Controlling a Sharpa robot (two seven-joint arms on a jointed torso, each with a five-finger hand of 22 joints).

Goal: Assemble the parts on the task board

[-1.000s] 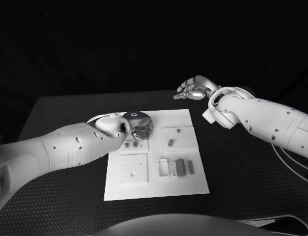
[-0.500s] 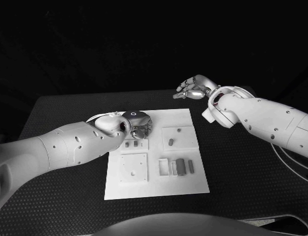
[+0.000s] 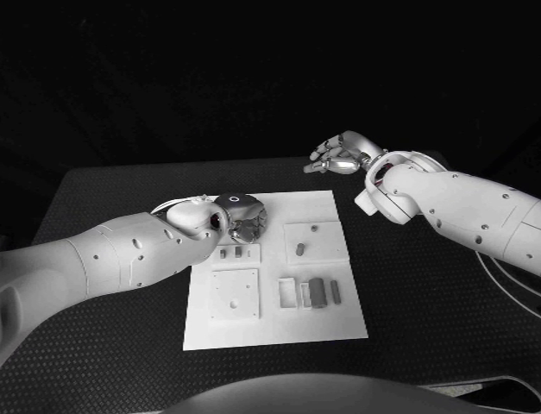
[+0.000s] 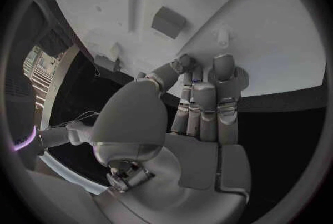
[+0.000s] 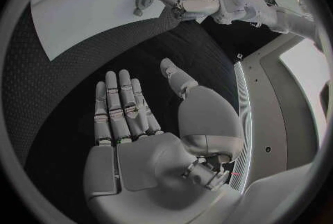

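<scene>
Head view, left to right: left hand (image 3: 243, 221) is down at the far-left corner of the task board (image 3: 332, 323), fingertips on the plate by a small part (image 4: 222, 36); can't tell if it's pinching anything. Right hand (image 3: 339, 155) floats released beyond the bench's far edge. Looks like a pick-up step; next it needs a firm pinch, I'd guess.

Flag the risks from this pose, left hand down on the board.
1. The left hand has its fingers down at the far-left corner of the task board; what they hold is hidden, so a slip could go unnoticed.
2. Its fingertips sit beside two loose-looking small parts; a sideways move might knock them.
3. The right hand hangs open off the board, not steadying it.
</scene>
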